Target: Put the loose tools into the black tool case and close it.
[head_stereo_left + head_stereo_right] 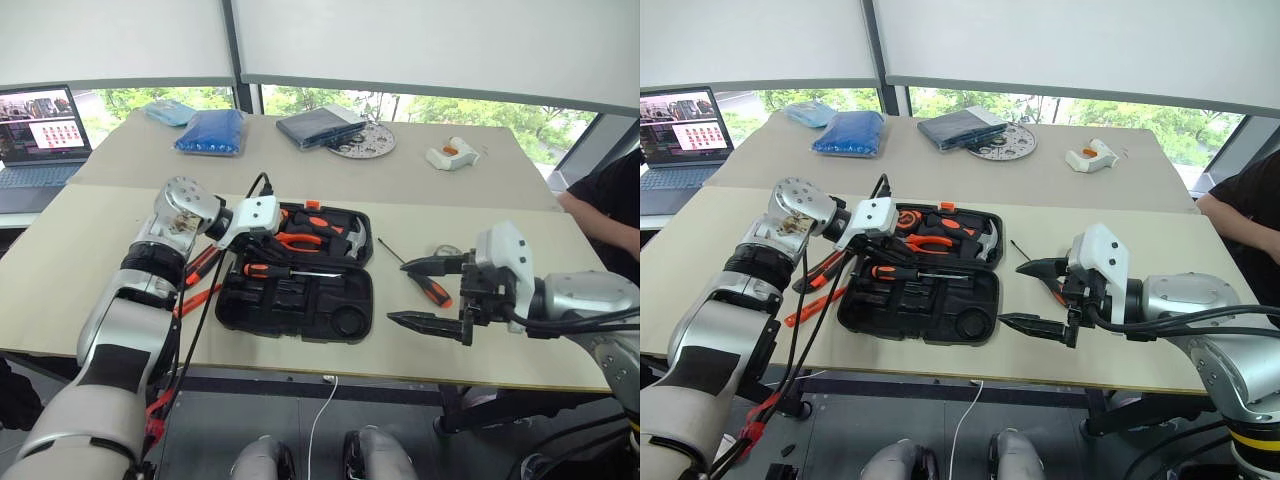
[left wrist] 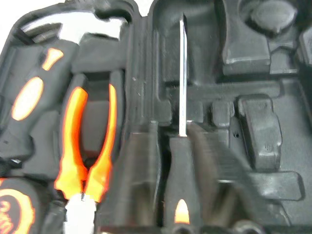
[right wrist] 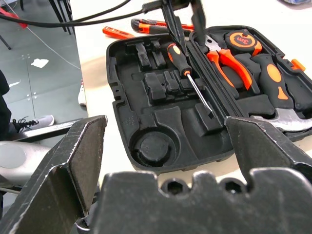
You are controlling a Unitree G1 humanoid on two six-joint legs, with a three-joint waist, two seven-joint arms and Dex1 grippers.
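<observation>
The black tool case (image 1: 232,312) lies open flat on the table in front of me. My left gripper (image 2: 178,195) reaches into it from the left, just above the handle of a screwdriver (image 1: 290,271) whose shaft lies along a recess. An orange-black utility knife (image 1: 203,265) and a slim orange tool (image 1: 195,298) lie on the table left of the case. A second screwdriver (image 1: 428,288) lies to the case's right, near a small roll (image 1: 446,250). My right gripper (image 1: 400,292) hovers open just beside that screwdriver, pointing at the case.
Orange-handled pliers (image 1: 300,240) and a hammer (image 1: 347,240) sit in the case's far half. At the back stand a laptop (image 1: 40,130), a blue bag (image 1: 212,130), a dark pouch (image 1: 320,125) and a white-orange device (image 1: 452,153). A person (image 1: 605,210) sits at the right edge.
</observation>
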